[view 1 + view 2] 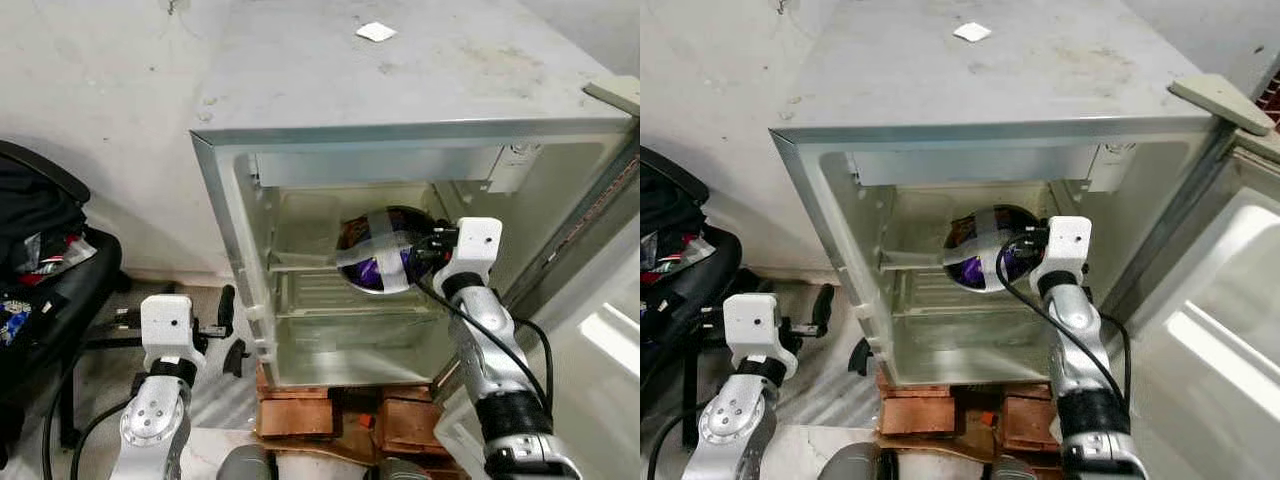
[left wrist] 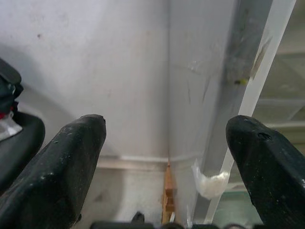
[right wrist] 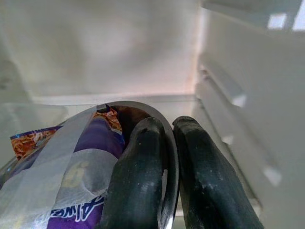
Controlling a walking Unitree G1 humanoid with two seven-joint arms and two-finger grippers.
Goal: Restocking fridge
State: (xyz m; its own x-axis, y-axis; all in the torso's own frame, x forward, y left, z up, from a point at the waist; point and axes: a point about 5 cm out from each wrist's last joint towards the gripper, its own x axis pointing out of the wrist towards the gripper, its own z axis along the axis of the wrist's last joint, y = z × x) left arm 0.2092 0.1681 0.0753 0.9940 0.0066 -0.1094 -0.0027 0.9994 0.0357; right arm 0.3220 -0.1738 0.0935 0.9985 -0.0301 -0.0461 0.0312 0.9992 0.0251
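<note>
A small silver fridge (image 1: 400, 90) stands open on wooden blocks, its door (image 1: 1230, 330) swung out to the right. My right gripper (image 1: 428, 247) reaches into the upper part of the fridge, shut on the rim of a dark bowl (image 1: 385, 250). The bowl (image 3: 143, 112) holds a purple snack packet (image 3: 76, 176) strapped in with clear tape, and hangs over the glass shelf (image 1: 310, 265). My left gripper (image 1: 232, 335) is open, low and outside the fridge, near its left front edge (image 2: 248, 86).
A black chair piled with bags and packets (image 1: 40, 260) stands at the left against the white wall. Wooden blocks (image 1: 300, 412) prop up the fridge. A small white scrap (image 1: 376, 32) lies on the fridge's top. The lower shelf (image 1: 350, 300) is bare.
</note>
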